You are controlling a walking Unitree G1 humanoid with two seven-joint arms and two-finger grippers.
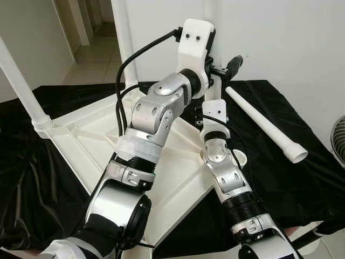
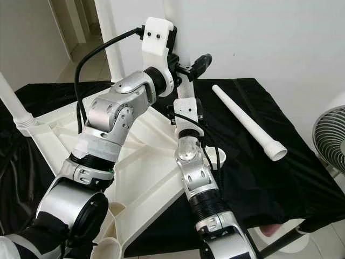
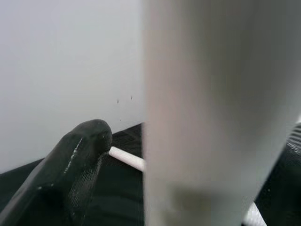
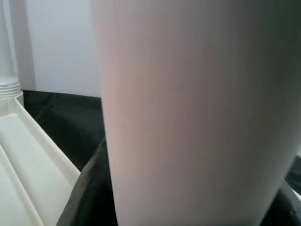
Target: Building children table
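The left arm (image 1: 153,116) is reaching up from the lower left of the head view toward the upper centre, its elbow bent and its white wrist housing turned upright. The left gripper (image 1: 229,67) is pointing right at the top centre, one black finger (image 3: 70,169) showing in the left wrist view. The right arm (image 1: 229,175) is rising from the lower right toward the centre, wrist uppermost. The right gripper (image 2: 188,107) is sitting just below the left wrist.

We see the upright white leg (image 3: 207,117) only as a blurred column, its ends cut off by the frame. Our left arm (image 1: 161,113) hides much of the tabletop (image 1: 75,140) and the leg's socket. Another leg (image 1: 19,81) runs out of frame. A fan (image 2: 331,135) is cut off.
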